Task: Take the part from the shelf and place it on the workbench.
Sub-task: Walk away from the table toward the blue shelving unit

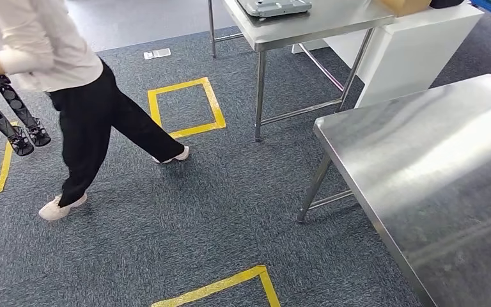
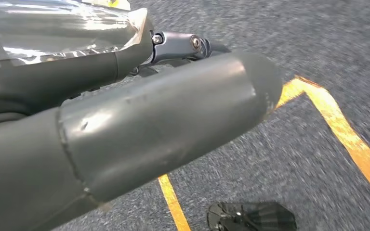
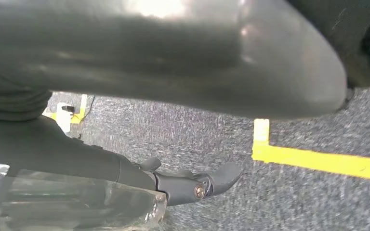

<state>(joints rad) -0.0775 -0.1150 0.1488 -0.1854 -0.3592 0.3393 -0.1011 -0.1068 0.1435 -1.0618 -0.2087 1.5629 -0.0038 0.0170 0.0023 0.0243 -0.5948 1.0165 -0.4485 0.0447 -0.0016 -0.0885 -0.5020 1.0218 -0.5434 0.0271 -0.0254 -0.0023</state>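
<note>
while both hands are open and empty, left hand (image 2: 139,125) and right hand (image 3: 173,57), the workbench (image 1: 435,166) lies near right.

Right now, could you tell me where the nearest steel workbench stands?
In the head view the workbench is on the right, just ahead, with a second steel table beyond it and a person walking at far left.
</note>
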